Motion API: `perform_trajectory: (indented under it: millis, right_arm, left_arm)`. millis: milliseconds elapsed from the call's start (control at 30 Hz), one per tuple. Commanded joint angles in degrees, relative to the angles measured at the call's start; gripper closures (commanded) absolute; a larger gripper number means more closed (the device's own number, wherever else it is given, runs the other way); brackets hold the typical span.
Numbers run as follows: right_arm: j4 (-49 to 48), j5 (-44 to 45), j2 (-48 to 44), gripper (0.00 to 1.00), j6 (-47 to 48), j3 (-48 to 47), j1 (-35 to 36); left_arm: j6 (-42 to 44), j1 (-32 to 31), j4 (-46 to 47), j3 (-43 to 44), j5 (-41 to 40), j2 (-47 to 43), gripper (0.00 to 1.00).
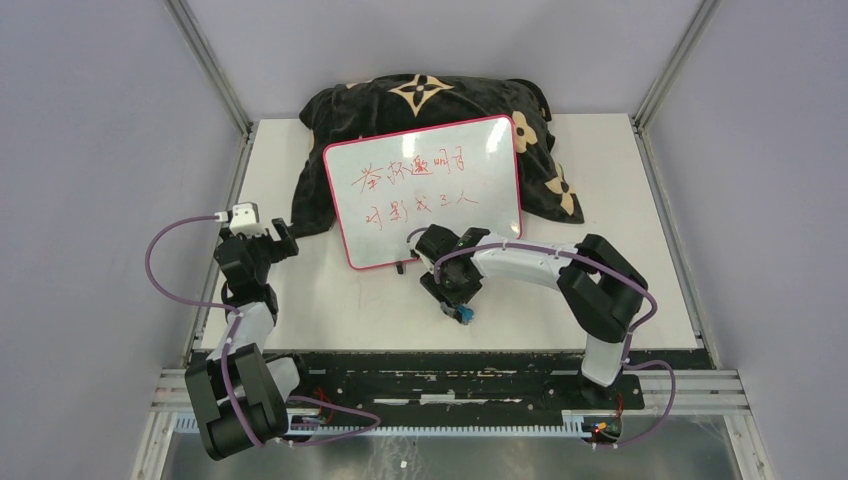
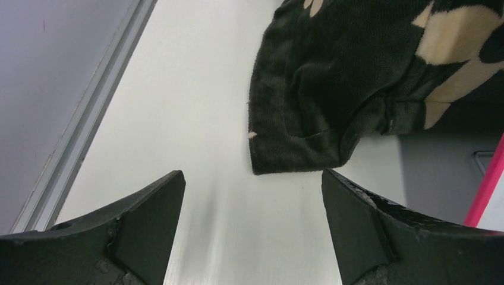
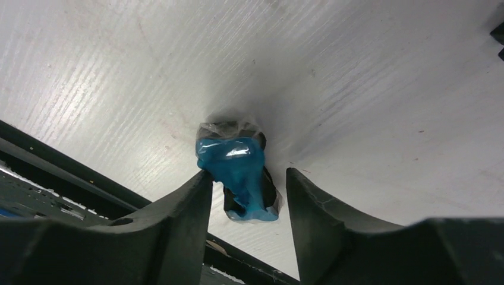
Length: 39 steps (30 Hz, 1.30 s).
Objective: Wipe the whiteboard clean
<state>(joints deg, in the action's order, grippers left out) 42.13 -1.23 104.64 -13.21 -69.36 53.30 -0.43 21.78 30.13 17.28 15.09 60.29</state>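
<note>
While your right end effector (image 3: 246, 178) stands part-spread astride the blue eraser (image 3: 235, 160) just in front of the whiteboard (image 1: 425, 190), itself propped on the cushion (image 1: 420, 100), only one finger (image 3: 187, 202) touches, so an uneven squeeze could skid it away; your left end effector (image 2: 252, 184) gapes empty

- Red handwriting (image 1: 400, 180) on whiteboard (image 1: 490, 140): too small to be read.
- Cushion (image 1: 420, 95) behind whiteboard: middle part hidden by it.
- Part of whiteboard's lower edge covered by right arm (image 1: 520, 262).
- Left wrist view: whiteboard cut off by right edge, only pink frame strip (image 2: 487, 184) seen.
- Eraser (image 3: 235, 160) in front of whiteboard: largely hidden under right gripper (image 3: 248, 173) in top view. It is not clamped between jaws.
</note>
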Motion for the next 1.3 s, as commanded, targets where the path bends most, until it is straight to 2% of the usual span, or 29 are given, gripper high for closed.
perform_trajectory:
  millis: [0, 200, 333, 433, 533, 667, 733, 867, 1067, 1267]
  right_arm:
    - [-1.83, -0.02, 0.74, 0.45, -0.84, 0.77, -0.21]
    - [-2.64, -0.26, -0.91, 0.49, -2.39, 2.42, -0.21]
    - [-2.81, 0.81, -3.01, 0.58, -3.73, 4.09, -0.21]
    - [-2.93, 2.71, -5.00, 0.69, -5.45, 5.34, -0.14]
    - [-3.57, 3.95, -7.78, 0.72, -7.64, 6.61, 0.00]
    - [-6.24, 6.57, -12.43, 0.93, -10.61, 9.02, 0.92]
    - [-7.46, 8.37, -14.56, 0.99, -11.97, 10.05, 1.22]
    - [-9.99, 13.98, -19.37, 0.99, -14.36, 12.14, 2.20]
    - [-17.99, 18.33, -27.40, 0.99, -17.69, 18.10, 2.70]
    - [-23.81, 20.09, -31.77, 0.99, -18.61, 20.42, 2.85]
  left_arm:
    - [0.09, 0.28, 1.95, 0.90, -0.15, -0.44, 0.09]
    - [0.07, 0.26, 1.95, 1.00, -0.24, -0.44, 0.09]
    - [0.07, 0.27, 1.95, 1.00, -0.16, -0.44, 0.09]
    - [0.16, 0.28, 1.95, 0.95, 0.08, -0.44, 0.09]
    - [0.33, 0.27, 1.97, 0.91, 0.52, -0.53, 0.09]
    - [0.38, 0.24, 1.80, 1.14, 3.39, -0.21, 0.09]
    - [0.71, 0.25, 1.31, 2.01, 7.56, 0.54, 0.10]
    - [1.67, 0.27, -3.67, 7.96, 15.79, 3.21, 0.14]
    - [4.34, 0.23, -15.04, 23.51, 27.49, 11.91, 0.20]
    - [3.11, 0.23, -17.97, 33.65, 35.75, 19.72, 0.20]
